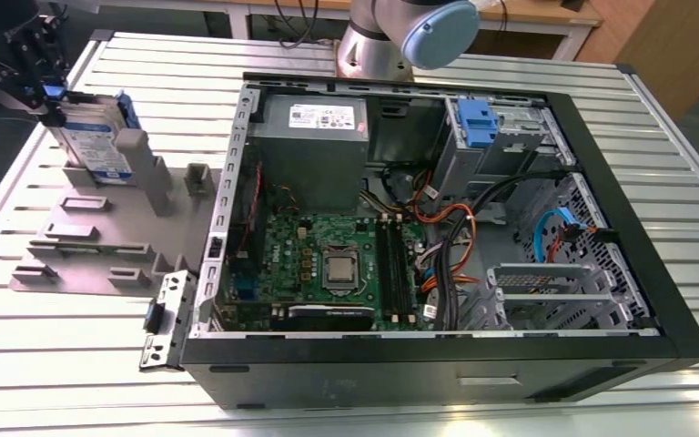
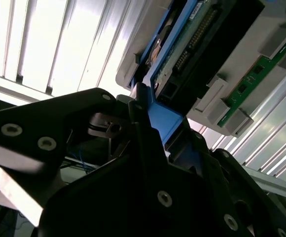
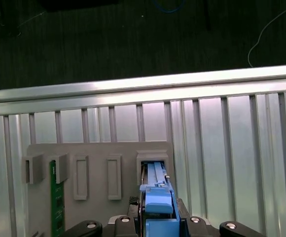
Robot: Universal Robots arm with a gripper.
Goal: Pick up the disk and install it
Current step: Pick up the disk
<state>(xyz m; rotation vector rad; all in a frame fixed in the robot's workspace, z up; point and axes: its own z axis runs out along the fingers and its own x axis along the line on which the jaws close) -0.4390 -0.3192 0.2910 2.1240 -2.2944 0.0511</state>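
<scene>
Blk pincer (image 3: 160, 226) on blue-framed disk (image 3: 154, 174)

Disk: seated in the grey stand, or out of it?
Seated. The disk stands upright in the grey stand, outside the computer case; the gripper is at its top edge.

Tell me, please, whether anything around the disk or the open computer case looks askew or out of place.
Nothing stands out. The disk stands upright in a slot of the grey holder, the gripper closed on its blue caddy edge, and the computer case holds its cables inside.
</scene>
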